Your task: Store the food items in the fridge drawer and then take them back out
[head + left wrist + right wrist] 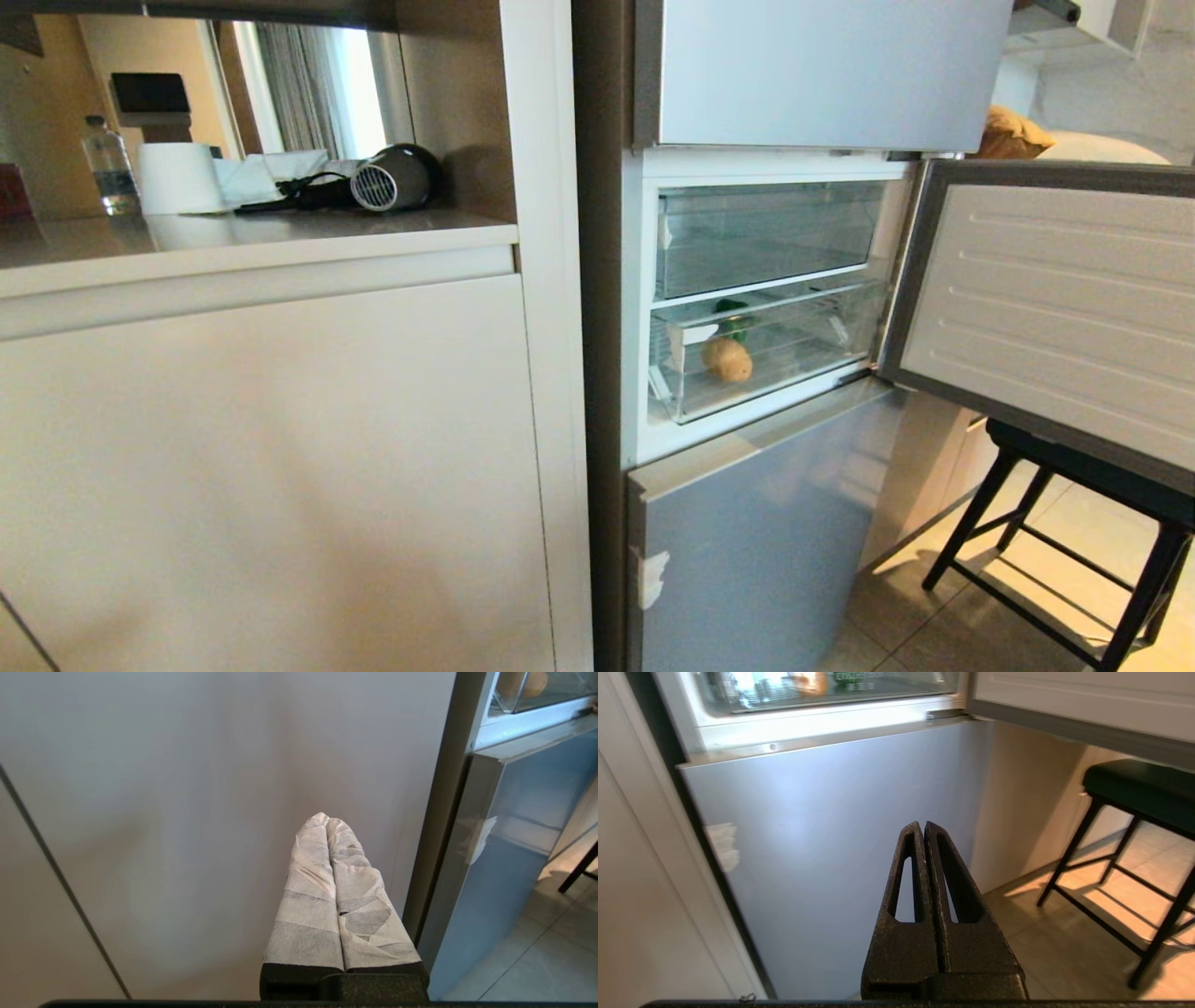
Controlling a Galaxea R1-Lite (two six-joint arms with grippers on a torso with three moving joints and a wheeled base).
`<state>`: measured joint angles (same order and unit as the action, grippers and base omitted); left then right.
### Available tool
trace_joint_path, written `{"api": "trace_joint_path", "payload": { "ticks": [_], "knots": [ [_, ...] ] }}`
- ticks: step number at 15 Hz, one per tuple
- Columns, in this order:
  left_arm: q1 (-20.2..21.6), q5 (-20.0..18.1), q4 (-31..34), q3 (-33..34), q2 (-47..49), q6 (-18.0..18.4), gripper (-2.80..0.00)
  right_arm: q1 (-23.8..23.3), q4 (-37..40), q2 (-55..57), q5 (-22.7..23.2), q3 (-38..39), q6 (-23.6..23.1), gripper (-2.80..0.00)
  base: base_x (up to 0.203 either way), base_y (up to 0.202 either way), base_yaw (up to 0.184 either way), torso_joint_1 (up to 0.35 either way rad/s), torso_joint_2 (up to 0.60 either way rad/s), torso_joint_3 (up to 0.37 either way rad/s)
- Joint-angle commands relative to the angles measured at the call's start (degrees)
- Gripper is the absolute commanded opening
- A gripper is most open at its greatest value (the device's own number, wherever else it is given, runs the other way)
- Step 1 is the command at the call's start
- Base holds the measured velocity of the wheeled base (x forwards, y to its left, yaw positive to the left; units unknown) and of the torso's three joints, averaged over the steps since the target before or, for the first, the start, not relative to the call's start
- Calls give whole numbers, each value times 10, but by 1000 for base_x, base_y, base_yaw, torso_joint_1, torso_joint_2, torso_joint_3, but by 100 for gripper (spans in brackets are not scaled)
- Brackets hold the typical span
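The fridge drawer (794,369), clear with a white sticker on its front, is the lower of two in the open fridge compartment. Inside it lie the food items: a tan potato (726,358) and, behind it, a dark green bell pepper (733,315). Both arms hang low, outside the head view. My left gripper (327,817), its fingers wrapped in white tape, is shut and empty in front of the white cabinet panel; the potato (523,683) shows far above it. My right gripper (923,825) is shut and empty before the grey lower fridge door, below the potato (810,681) and pepper (847,676).
The fridge's middle door (1055,299) swings open to the right above a black stool (1074,504). An empty clear drawer (766,233) sits above the filled one. On the counter to the left stand a hair dryer (392,177), paper roll (177,177) and water bottle (107,163).
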<state>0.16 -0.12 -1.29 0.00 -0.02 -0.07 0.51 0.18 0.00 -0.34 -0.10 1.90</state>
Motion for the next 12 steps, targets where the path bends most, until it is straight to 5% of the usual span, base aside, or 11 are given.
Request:
{"api": "trace_joint_path", "payload": {
  "ticks": [1,12],
  "knots": [
    [0,0,0,6,0,0,-280,0,0,1,0,0,0,-280,-2,-77,-15,-2,3,-1],
    [0,-1,0,6,0,0,-280,0,0,1,0,0,0,-280,0,-186,1,3,2,4]
  ]
}}
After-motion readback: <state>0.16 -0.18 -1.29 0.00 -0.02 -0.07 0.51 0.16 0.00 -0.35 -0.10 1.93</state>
